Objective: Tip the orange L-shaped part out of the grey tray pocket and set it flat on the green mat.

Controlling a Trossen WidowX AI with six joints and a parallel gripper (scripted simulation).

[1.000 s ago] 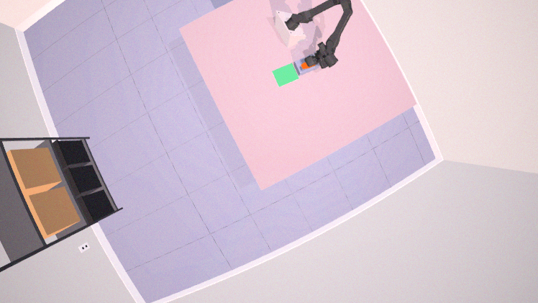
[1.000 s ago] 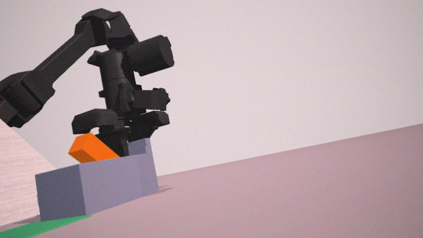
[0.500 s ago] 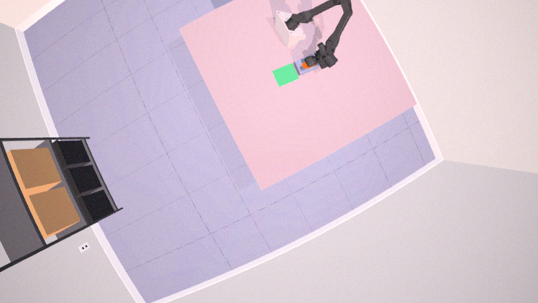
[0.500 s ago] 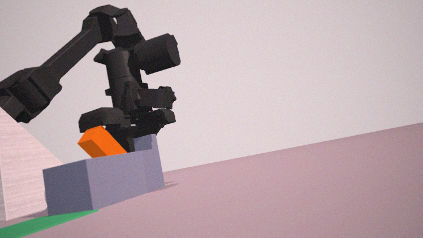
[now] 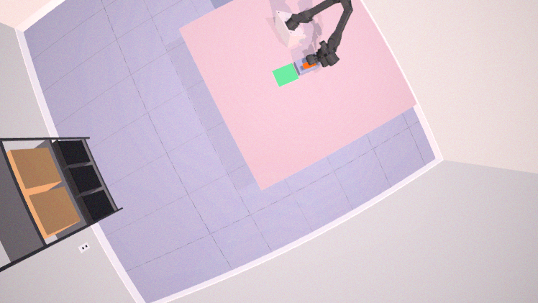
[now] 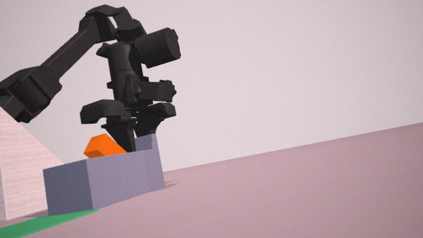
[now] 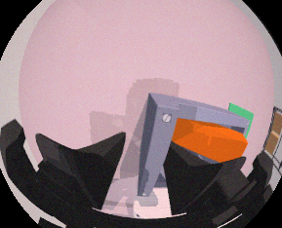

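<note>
Reaching out and bending down at its wrist, the black WidowX arm (image 5: 342, 25) (image 6: 70, 50) makes a sharp elbow in the upper right of the top view, its forearm coming back toward the frame's middle. In the exterior view it enters from the left edge, climbs to a crook in the upper left and drops almost upright, leaning slightly, so that the gripper (image 5: 311, 60) (image 6: 137, 143) (image 7: 143, 139) points down into the grey tray (image 5: 302, 70) (image 6: 120, 174) (image 7: 153, 138). Its fingers stand partly open with nothing pinched between them; in the wrist view one is at lower left, outside the tray, and the other at lower right, over the orange L-shaped part (image 5: 308, 65) (image 6: 104, 148) (image 7: 208, 140). That part slants in the tray, its raised end above the rim at lower left of the exterior view. The green mat (image 5: 285, 75) (image 6: 46, 222) (image 7: 241, 113) lies just beside the tray, at upper centre of the top view.
</note>
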